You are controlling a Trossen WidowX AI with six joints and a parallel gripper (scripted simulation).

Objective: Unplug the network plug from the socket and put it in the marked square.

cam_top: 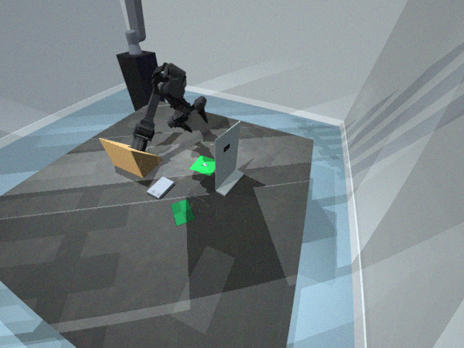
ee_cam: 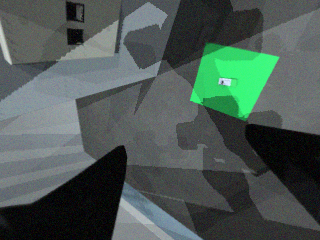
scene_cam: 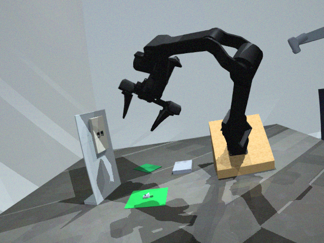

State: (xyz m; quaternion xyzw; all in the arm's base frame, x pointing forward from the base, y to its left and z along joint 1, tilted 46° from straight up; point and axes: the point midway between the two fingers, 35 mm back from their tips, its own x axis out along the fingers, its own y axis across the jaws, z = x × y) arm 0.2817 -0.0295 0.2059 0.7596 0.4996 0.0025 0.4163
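Observation:
The small white plug [cam_top: 204, 164] [scene_cam: 146, 195] [ee_cam: 225, 82] lies on the bright green square [cam_top: 198, 169] [scene_cam: 160, 201] [ee_cam: 260, 65], well inside its edges. My gripper [cam_top: 198, 126] [scene_cam: 137, 124] [ee_cam: 185, 141] is wide open and empty, high above the table, with nothing touching its fingers. The upright panel [cam_top: 223, 168] [scene_cam: 88, 157] stands beside the square. Its beige socket plate [scene_cam: 97, 146] [ee_cam: 30, 35] shows two dark sockets with no plug in them. The tab on the plug is too small to make out clearly.
A darker green square [cam_top: 182, 212] [scene_cam: 148, 167] lies on the table farther along. A pale flat box [cam_top: 161, 187] [scene_cam: 182, 166] lies between it and the tan wedge-shaped block [cam_top: 123, 159] [scene_cam: 217, 146] at the arm's base.

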